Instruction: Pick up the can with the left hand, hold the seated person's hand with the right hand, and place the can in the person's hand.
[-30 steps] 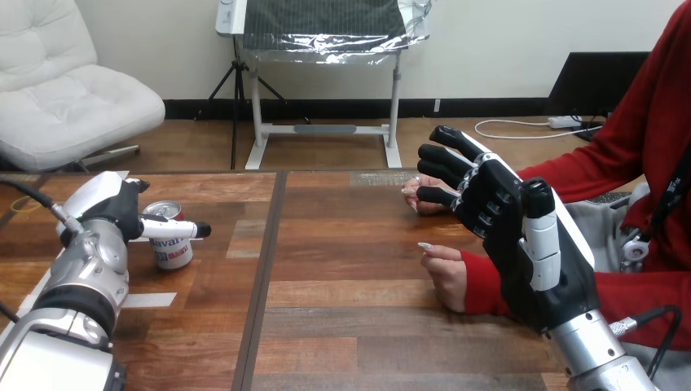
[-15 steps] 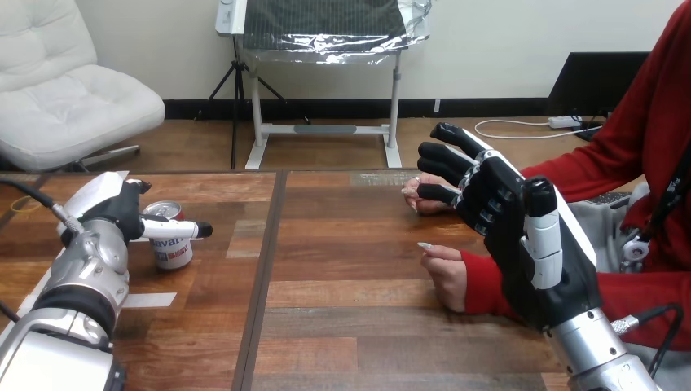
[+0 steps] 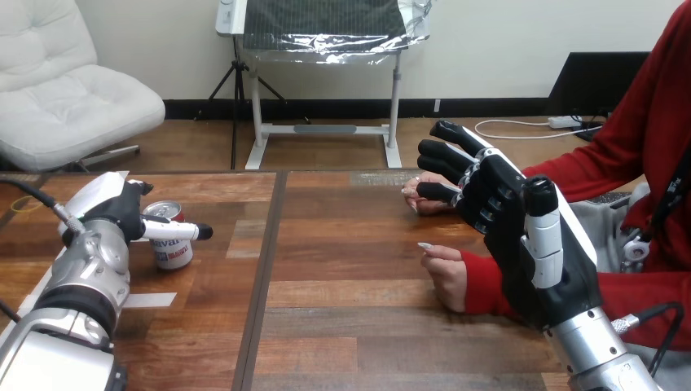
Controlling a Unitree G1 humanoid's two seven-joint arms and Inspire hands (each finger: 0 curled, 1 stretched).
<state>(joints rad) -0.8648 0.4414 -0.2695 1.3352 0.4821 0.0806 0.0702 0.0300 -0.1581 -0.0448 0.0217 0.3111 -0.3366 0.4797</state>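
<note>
A silver can with red and blue print stands upright on the table's left part. My left hand is at the can's left side, and one straight finger reaches across the can's front; the can rests on the wood. My right hand hangs raised over the table's right side, open, its fingers slightly bent and holding nothing. Behind and left of it the person's far hand lies on the table. The person's near hand, with a red sleeve, rests loosely closed just left of my right palm, apart from it.
A strip of white tape lies on the wood in front of the can. A dark seam runs front to back between the two table halves. The person's torso and arm take up the right edge.
My right hand has stayed in place. The left hand, the can and the person's hands have stayed where they were.
</note>
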